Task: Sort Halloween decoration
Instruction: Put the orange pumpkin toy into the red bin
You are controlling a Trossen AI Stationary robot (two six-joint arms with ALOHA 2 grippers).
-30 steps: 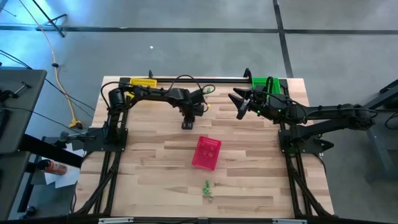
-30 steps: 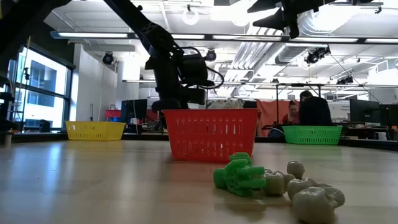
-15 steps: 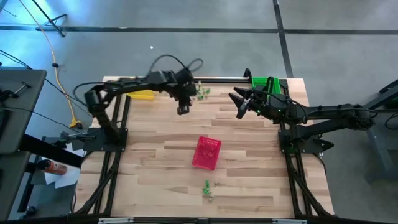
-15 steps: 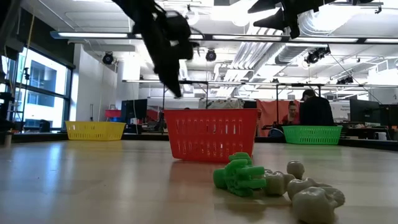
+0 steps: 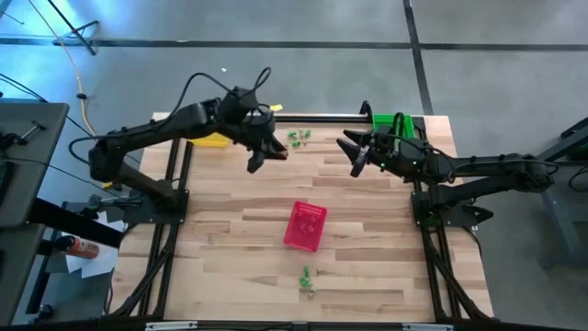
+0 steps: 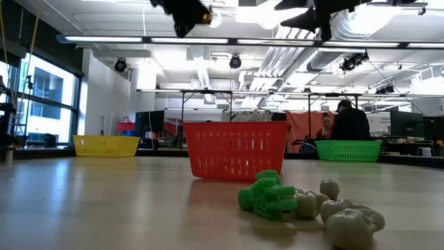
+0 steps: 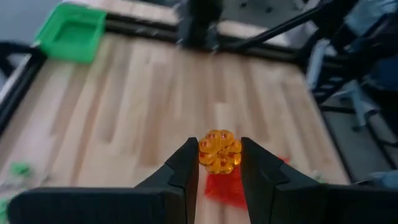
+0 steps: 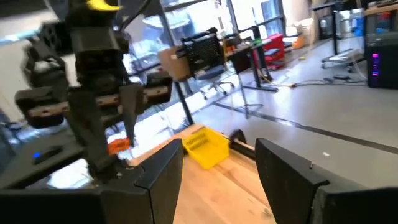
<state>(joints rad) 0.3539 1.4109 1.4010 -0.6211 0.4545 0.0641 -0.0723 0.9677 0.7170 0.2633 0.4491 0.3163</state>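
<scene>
My left gripper (image 5: 255, 165) hangs high over the far middle of the table, shut on a small orange trinket (image 7: 219, 151). The trinket also shows in the right wrist view (image 8: 118, 145). My right gripper (image 5: 354, 156) waits open above the far right, in front of the green basket (image 5: 390, 124). Green trinkets (image 5: 297, 138) lie on the table near the far edge. Another green trinket (image 6: 267, 196) and pale ones (image 6: 347, 217) lie near the front edge. The red basket (image 5: 305, 226) stands at mid-table. My left gripper pinches the orange trinket by two opposite sides (image 7: 204, 154) between its two fingers, near their free ends. The fingers slant downward toward the middle of the table. The trinket is lifted well clear, above the red basket's far side.
A yellow basket (image 5: 213, 140) stands at the far left under my left arm. The arm frames run along both table sides. People sit in the room behind the table (image 6: 345, 121). Bare wood lies left and right of the red basket.
My left gripper has risen from just above the table behind the red basket to high above it, drifting a little toward the far side. It has tipped from pointing down to slanting. The orange trinket has gone up with it. The far green trinkets, once under the arm, now show.
</scene>
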